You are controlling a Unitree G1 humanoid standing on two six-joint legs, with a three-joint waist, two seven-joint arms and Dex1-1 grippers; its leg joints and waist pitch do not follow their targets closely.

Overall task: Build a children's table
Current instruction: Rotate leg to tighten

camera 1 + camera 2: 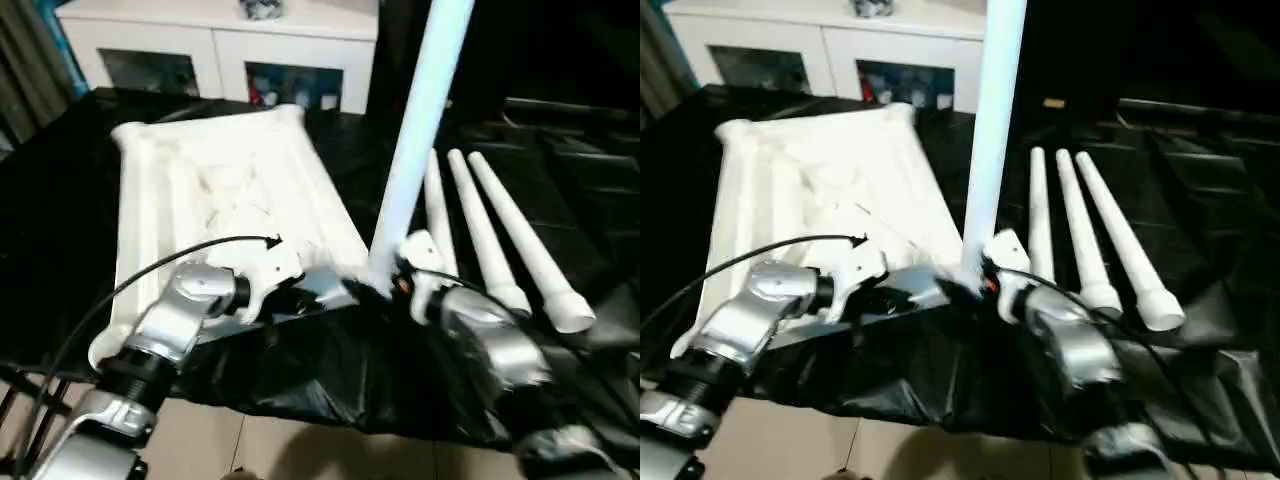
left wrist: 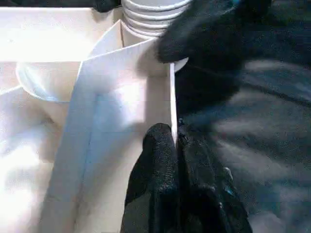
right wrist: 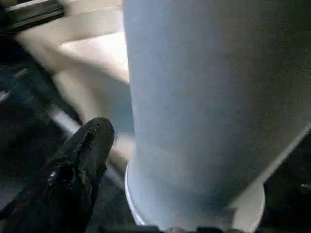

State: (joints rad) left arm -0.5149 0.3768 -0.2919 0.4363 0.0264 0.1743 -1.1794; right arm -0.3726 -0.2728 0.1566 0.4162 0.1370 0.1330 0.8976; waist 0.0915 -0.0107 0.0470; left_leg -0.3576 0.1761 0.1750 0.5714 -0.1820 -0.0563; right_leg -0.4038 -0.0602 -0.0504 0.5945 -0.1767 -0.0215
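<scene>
One table top [image 1: 225, 190]; four legs: one upright [image 1: 425, 120], three lying side by side [image 1: 490, 240]; one cabinet [image 1: 220, 45]; two grippers, left [image 2: 177, 141], right [image 1: 395, 285].

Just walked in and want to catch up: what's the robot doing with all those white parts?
It is putting a leg on a children's table. The white table top lies underside up on a black-covered surface. The left gripper pinches the top's thin edge at the near corner, while the right gripper holds one leg upright at that corner socket. Whether it is fully seated is unclear. Three more legs lie side by side to the right, waiting.
</scene>
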